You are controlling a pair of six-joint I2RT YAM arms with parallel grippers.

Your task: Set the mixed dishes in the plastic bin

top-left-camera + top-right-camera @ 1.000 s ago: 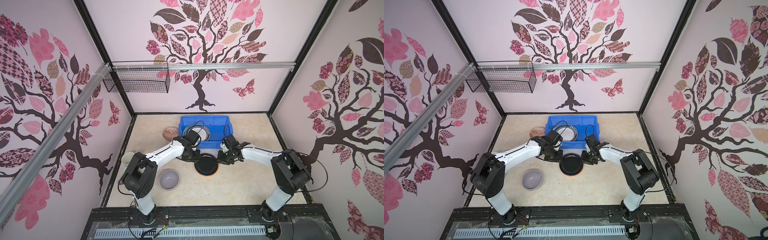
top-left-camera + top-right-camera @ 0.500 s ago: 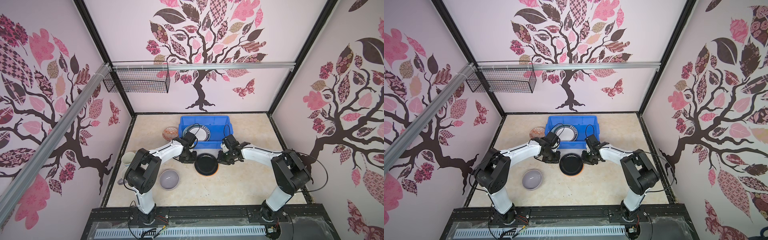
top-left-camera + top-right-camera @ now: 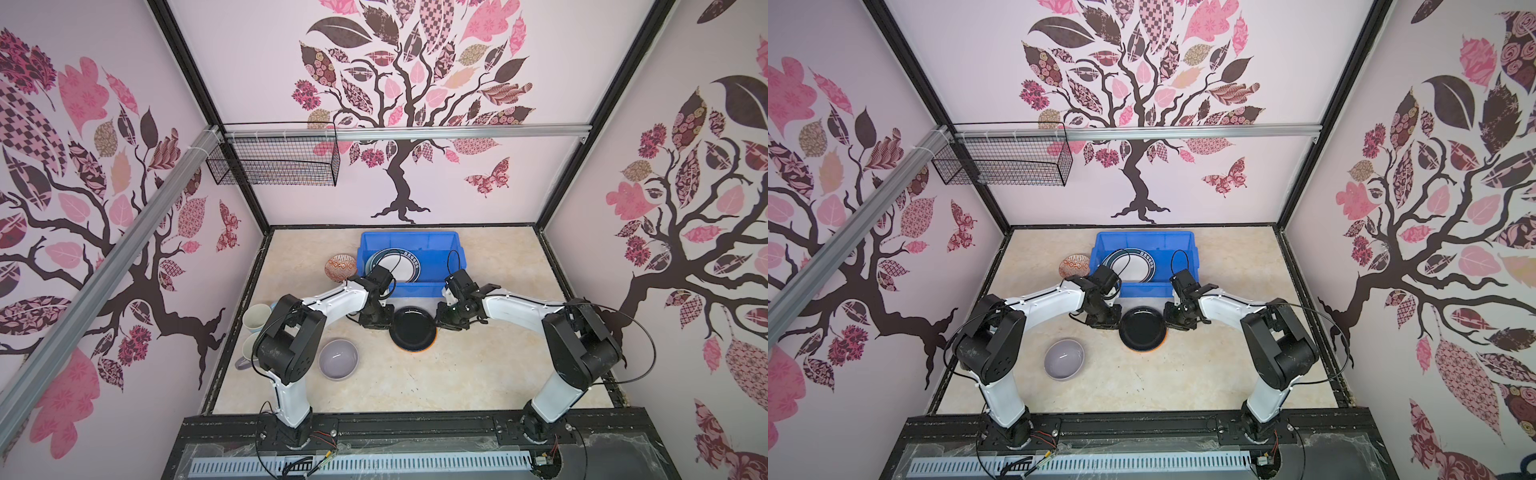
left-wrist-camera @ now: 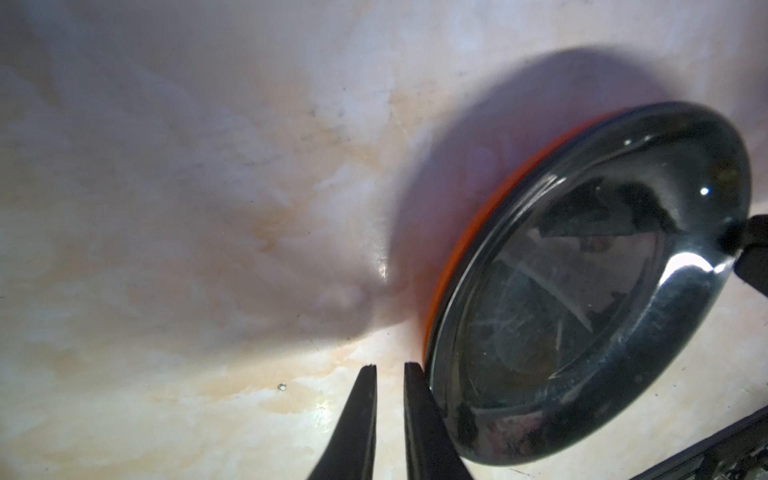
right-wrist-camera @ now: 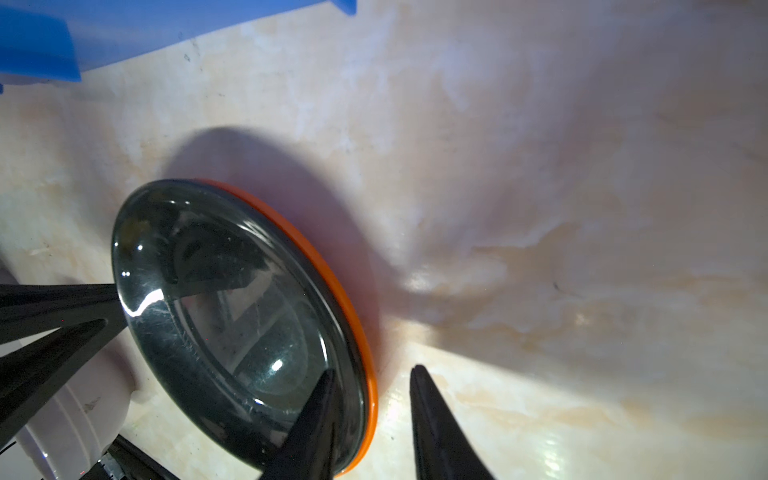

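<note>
The black plate (image 3: 413, 328) is lying mid-counter, just in front of the blue bin (image 3: 409, 240) at the back edge, and it's not budging: it's sitting exactly where it was a second ago. What's shifting is the left arm (image 3: 291, 332), its elbow swinging in from the counter's (image 3: 478, 374) left edge and uncovering more of the mugs (image 3: 257, 318).

The left gripper (image 4: 390, 365) is staying narrowly parted and empty, one finger just beside the plate's rim, perhaps touching. The right gripper (image 5: 372, 370) is released and straddling the opposite rim, one finger over the black face, the other standing clear of the orange edge. No lift yet, I'd say; they're lining up the pinch.

The bin is already holding a white plate (image 3: 394, 266), leaving its right half free. The counter's right and front are lying open. The purple bowl (image 3: 338, 358) is waiting front-left, and the patterned bowl (image 3: 340, 266) is sitting beside the bin's left wall.
</note>
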